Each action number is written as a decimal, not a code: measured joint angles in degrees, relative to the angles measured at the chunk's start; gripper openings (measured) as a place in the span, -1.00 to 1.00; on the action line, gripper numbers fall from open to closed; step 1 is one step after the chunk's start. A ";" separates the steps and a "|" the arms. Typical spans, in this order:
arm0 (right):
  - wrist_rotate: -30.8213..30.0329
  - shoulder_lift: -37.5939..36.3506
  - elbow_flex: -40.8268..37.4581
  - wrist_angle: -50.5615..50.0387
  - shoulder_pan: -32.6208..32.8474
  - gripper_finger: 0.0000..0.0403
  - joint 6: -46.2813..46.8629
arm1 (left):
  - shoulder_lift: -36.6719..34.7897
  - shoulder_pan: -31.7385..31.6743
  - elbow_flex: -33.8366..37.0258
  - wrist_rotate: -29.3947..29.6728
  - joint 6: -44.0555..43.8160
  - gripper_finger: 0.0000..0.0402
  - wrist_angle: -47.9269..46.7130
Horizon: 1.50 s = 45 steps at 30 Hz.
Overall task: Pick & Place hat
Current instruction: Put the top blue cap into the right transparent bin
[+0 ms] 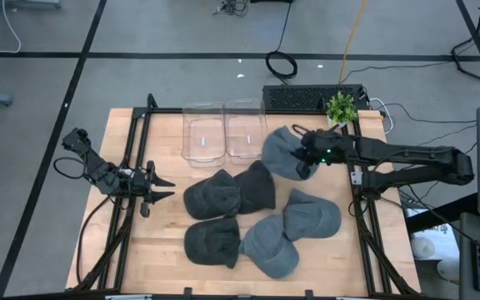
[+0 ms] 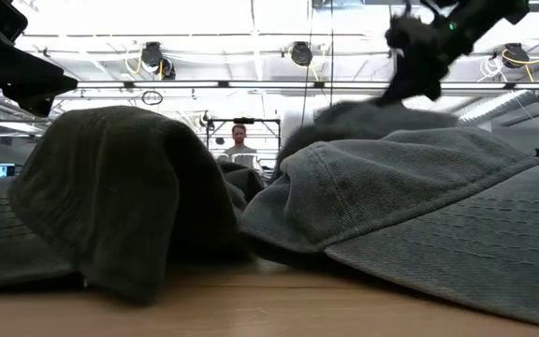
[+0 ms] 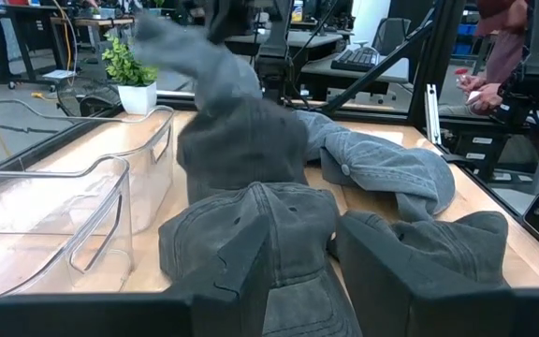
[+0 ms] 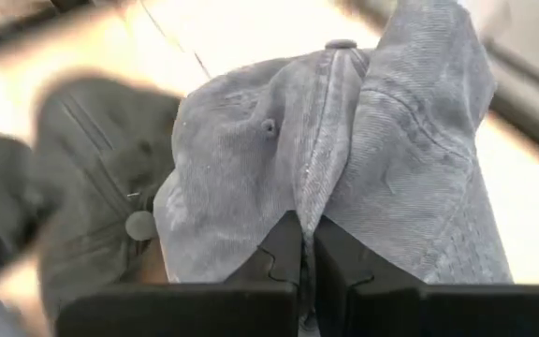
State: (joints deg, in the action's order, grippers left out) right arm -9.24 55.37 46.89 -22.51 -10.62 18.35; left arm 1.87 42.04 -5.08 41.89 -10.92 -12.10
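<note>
Several hats lie in a cluster on the wooden table [image 1: 165, 250]: dark ones [image 1: 211, 197] [image 1: 212, 242] [image 1: 255, 187] and lighter grey ones [image 1: 269, 247] [image 1: 312, 214]. My right gripper [image 1: 307, 156] is over the cluster's far right part, shut on a light grey cap [image 1: 282, 152] [image 4: 251, 159]. The same cap shows raised and blurred in the left wrist view [image 3: 227, 103]. My left gripper [image 1: 163, 187] waits open at the table's left, its fingers level and pointing at the hats, touching nothing. My right gripper pinches a raised fold of the grey cap's crown [image 4: 309, 201] between its two fingers [image 4: 284, 257]; the fold runs on to the top button [image 4: 342, 44]. The fingers come slanting down from the table's right side. The cap hangs below them; whether its lower part clears the other hats, I cannot tell.
Two clear plastic bins [image 1: 204, 133] [image 1: 245, 129] stand side by side at the table's far edge, just left of the held cap. A small potted plant [image 1: 341, 107] stands at the far right corner. Black frame rails [image 1: 132, 167] [image 1: 365, 225] run along both sides.
</note>
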 joint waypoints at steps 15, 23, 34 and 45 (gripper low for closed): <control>-1.44 8.04 0.09 29.64 1.37 -1.00 -10.47 | 0.00 0.00 0.00 0.00 0.00 -0.34 0.01; 8.68 16.65 0.09 52.66 1.34 -1.00 -13.95 | -0.02 0.00 0.00 0.00 0.01 -0.34 0.02; -13.83 20.04 0.07 62.42 2.99 -1.00 -21.89 | 0.00 0.00 0.00 -3.78 -5.34 -0.34 -0.02; -30.97 26.37 2.28 68.94 4.89 -1.00 -27.73 | 0.00 0.00 0.00 -3.87 -5.77 -0.35 -0.04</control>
State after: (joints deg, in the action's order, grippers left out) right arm -40.21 81.74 49.18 46.43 -5.74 -9.38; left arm 1.87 42.04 -5.08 38.02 -16.69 -12.14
